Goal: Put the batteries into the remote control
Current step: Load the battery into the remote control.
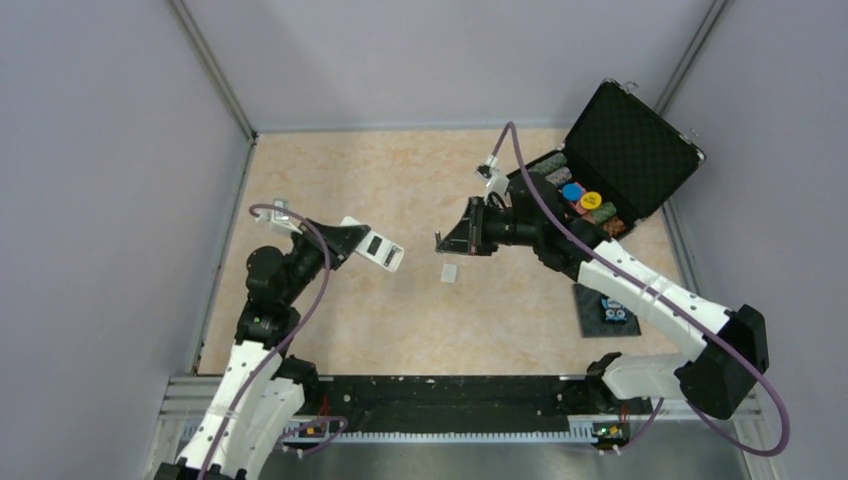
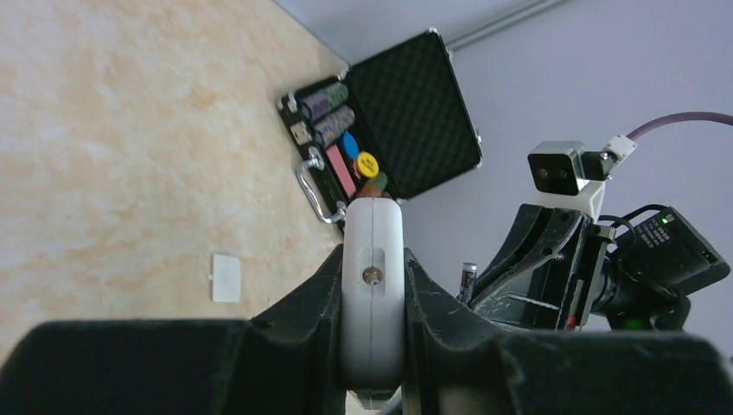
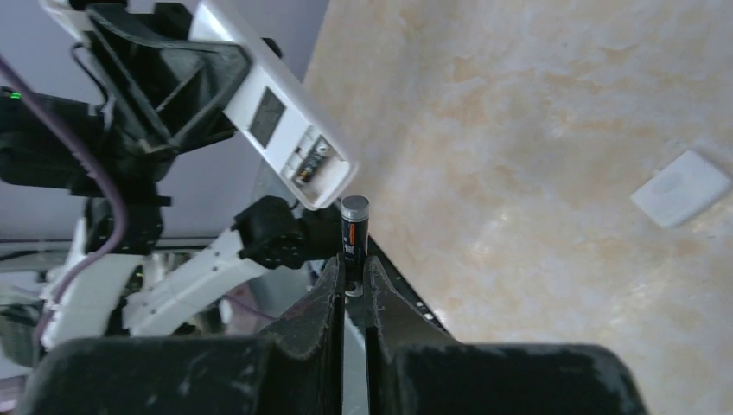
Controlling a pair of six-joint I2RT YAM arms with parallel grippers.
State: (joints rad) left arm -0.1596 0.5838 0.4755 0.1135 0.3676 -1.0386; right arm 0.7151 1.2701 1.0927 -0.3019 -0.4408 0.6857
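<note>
My left gripper [image 1: 357,239] is shut on the white remote control [image 1: 381,251] and holds it in the air, tilted, with its back towards the right arm. In the left wrist view the remote [image 2: 372,277] is clamped edge-on between the fingers. In the right wrist view the remote [image 3: 264,108] has an open battery compartment [image 3: 312,161] with a dark cylinder inside. My right gripper [image 3: 353,270] is shut on a dark battery [image 3: 354,230], upright, just below and right of the compartment end. The battery also shows in the left wrist view [image 2: 468,280].
The small white cover piece [image 1: 449,272] lies on the table between the grippers. An open black case [image 1: 610,165] with coloured items stands at the back right. A blue gadget on a black pad [image 1: 609,312] lies by the right arm.
</note>
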